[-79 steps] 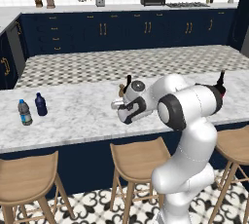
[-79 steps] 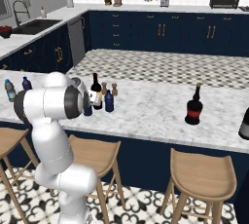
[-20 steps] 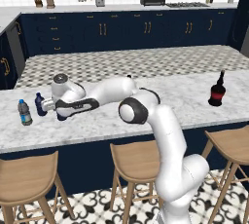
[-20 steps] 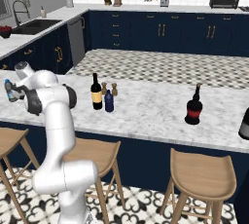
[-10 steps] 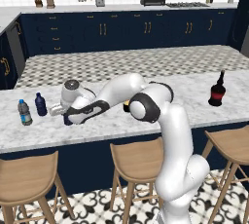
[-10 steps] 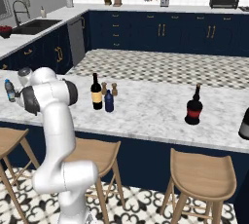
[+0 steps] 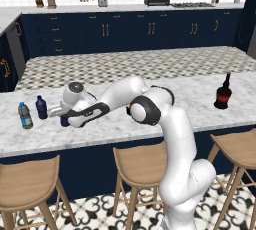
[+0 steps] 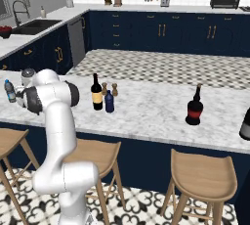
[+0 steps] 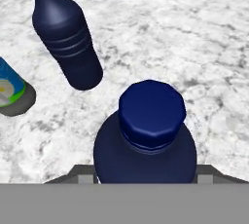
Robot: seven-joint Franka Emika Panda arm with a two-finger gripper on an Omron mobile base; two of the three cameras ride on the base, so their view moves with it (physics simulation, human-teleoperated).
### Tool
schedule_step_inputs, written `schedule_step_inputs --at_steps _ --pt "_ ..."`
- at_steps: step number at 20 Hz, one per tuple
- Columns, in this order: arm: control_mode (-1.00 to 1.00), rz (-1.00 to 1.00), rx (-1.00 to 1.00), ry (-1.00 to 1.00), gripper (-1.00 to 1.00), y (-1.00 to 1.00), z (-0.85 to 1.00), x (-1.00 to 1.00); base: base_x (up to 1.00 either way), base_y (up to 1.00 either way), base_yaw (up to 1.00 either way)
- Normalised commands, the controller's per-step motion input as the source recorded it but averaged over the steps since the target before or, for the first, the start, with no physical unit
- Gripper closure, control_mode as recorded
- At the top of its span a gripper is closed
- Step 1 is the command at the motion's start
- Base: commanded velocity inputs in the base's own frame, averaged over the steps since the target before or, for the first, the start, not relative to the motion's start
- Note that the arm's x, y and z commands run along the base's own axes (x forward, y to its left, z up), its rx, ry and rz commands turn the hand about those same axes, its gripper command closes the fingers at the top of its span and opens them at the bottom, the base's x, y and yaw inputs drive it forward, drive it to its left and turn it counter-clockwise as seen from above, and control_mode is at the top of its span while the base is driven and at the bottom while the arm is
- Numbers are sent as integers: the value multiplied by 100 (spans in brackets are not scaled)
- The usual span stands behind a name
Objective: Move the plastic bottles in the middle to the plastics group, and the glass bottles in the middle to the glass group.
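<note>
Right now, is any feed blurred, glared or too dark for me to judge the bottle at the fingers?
Hand view: evenly lit, the navy bottle reads clearly with only a faint sheen on its cap, soft shadows on the marble. Left base view: flat, even light, no glare, but the bottle is small and half hidden by the gripper. Right base view: sharp, though the arm blocks that spot.

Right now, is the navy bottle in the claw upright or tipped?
Upright, as far as the pictures show. In the hand view the held navy bottle shows cap-up from above, base hidden; the left base view shows the claw beside the other navy bottle.
</note>
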Motion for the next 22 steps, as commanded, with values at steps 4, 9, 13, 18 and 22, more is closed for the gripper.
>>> schedule_step_inputs --at_steps 4,9,13,18,22 --pt "-100 4 0 8 100 75 -2 0 0 0 0" --pt "-100 3 -1 3 100 37 -38 0 0 0 0" --pt "-100 1 0 0 100 12 -36 -2 0 0 0" --pt "-100 0 0 0 -100 0 -5 -3 0 0 0" --pt "-100 0 0 -1 -100 0 0 0 0 0 0"
